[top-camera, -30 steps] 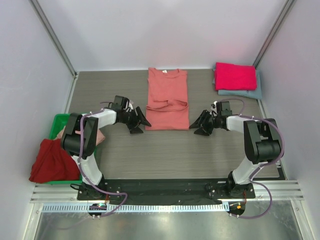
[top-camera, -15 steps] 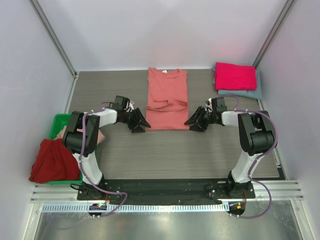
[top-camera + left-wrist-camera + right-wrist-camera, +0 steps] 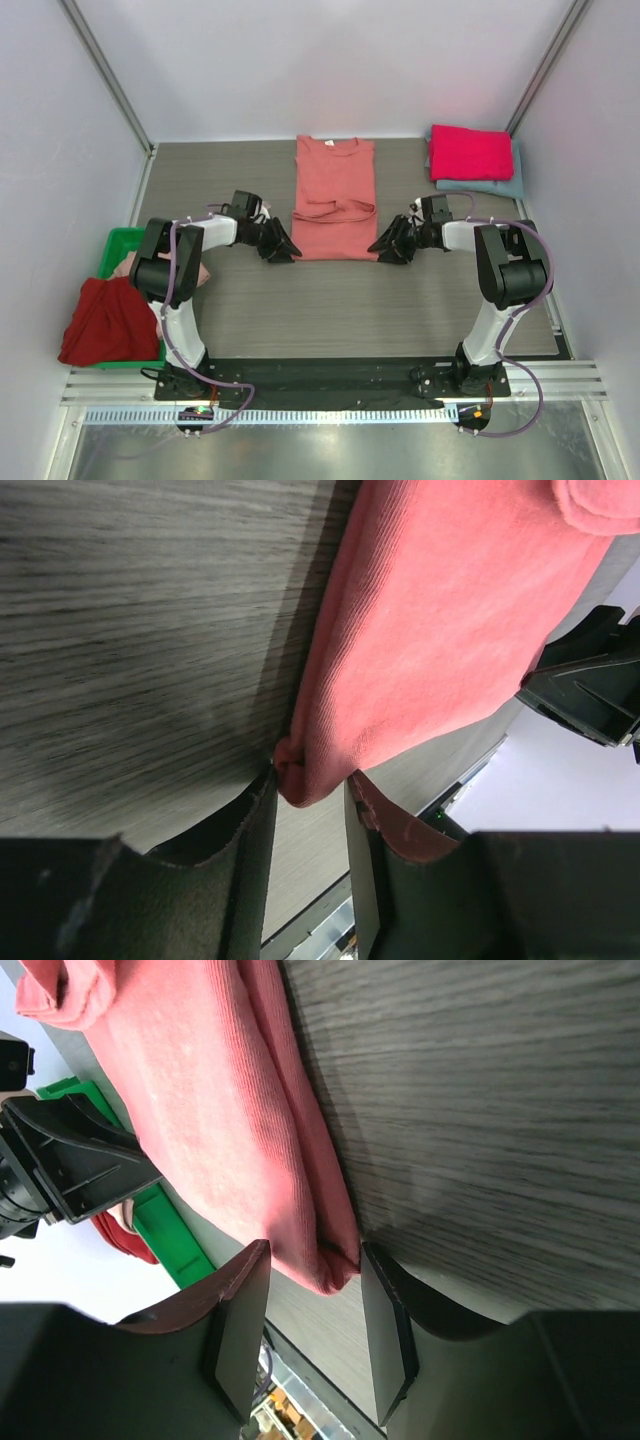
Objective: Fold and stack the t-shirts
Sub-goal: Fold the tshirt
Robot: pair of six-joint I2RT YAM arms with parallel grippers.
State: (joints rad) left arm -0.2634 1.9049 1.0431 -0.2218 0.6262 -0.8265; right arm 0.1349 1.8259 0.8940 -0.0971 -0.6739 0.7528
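The salmon-coral t-shirt [image 3: 335,200] lies flat at the middle of the far edge of the table [image 3: 350,300], its hem toward the table's centre. From above, its two near corners are masked by the arms' black fingers. The wrist cameras show those corners and part of the shirt's body, the rest cut off. Collar and small white label point to the far edge, and both sleeves are folded inward across the body, leaving a long narrow rectangle. The left gripper [image 3: 310,785] has a finger on each side of the near left corner, the bunched cloth touching both; whether it is truly pinched cannot be told. The right gripper [image 3: 315,1250] straddles the near right corner with fingers spread, the cloth loose between them. At the far right corner a folded magenta t-shirt [image 3: 470,152] sits on a grey-blue t-shirt [image 3: 490,186], of which only a rim shows. Off the left edge, a dark red t-shirt [image 3: 100,320] drapes over the green bin [image 3: 118,240]; a pale pink t-shirt [image 3: 203,272] there is mostly hidden behind the left arm.
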